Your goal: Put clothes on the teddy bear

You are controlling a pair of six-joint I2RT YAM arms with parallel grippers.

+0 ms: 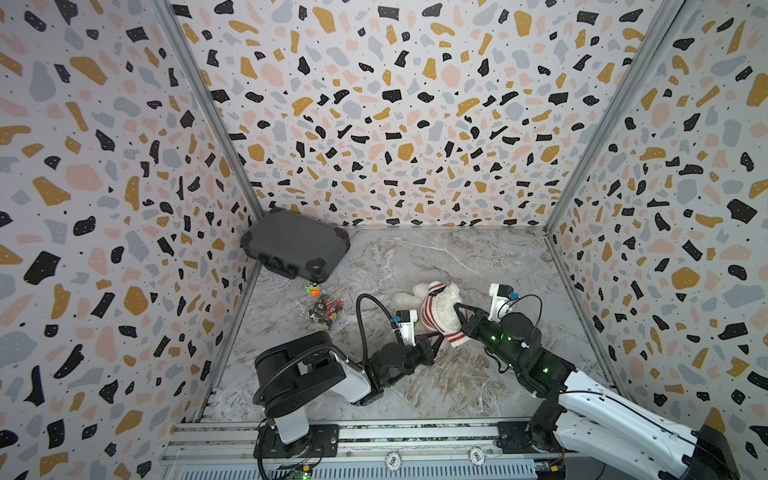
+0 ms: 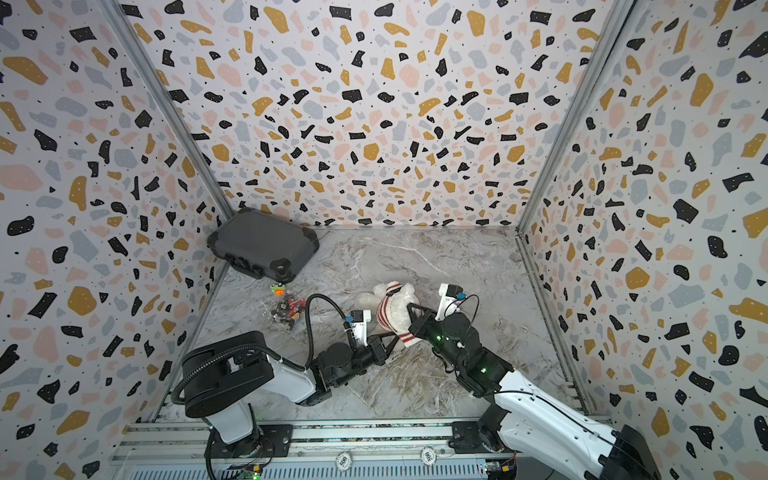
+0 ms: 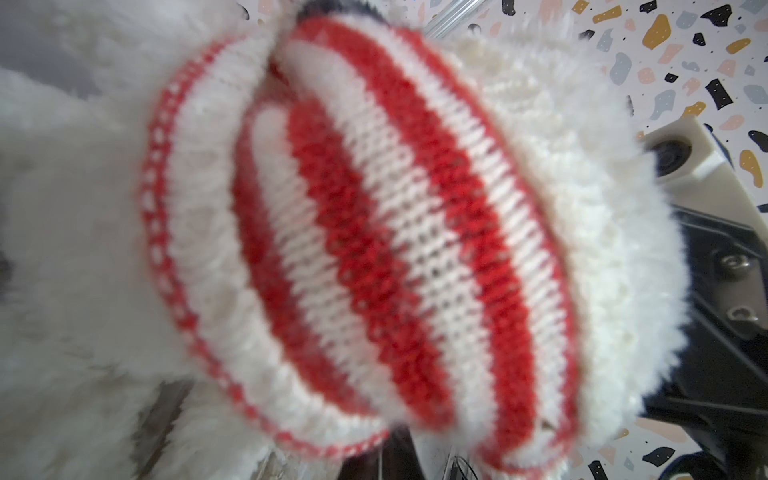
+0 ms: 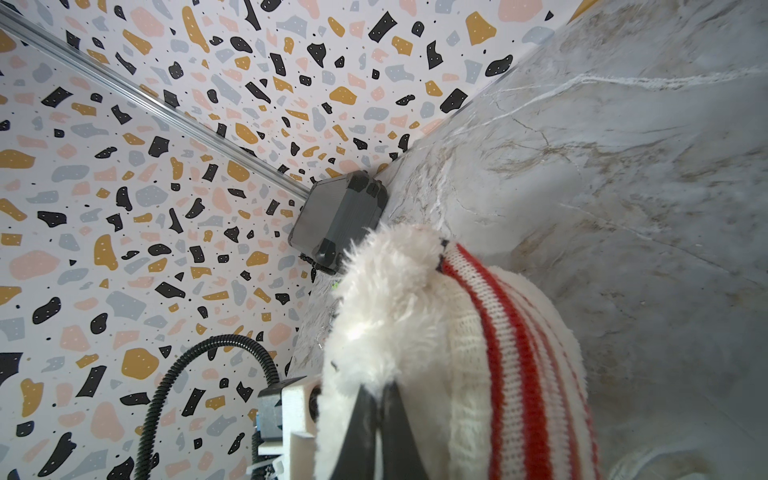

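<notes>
Right gripper tight on teddy bear

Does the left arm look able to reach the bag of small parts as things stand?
Probably yes. The bag lies on bare table on that arm's side, nothing between. But the left end effector is shut at the sweater on the bear and must leave it first.

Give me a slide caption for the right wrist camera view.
Right hand pinches the fluffy teddy bear beside its striped sweater, grey case in the corner.
</notes>
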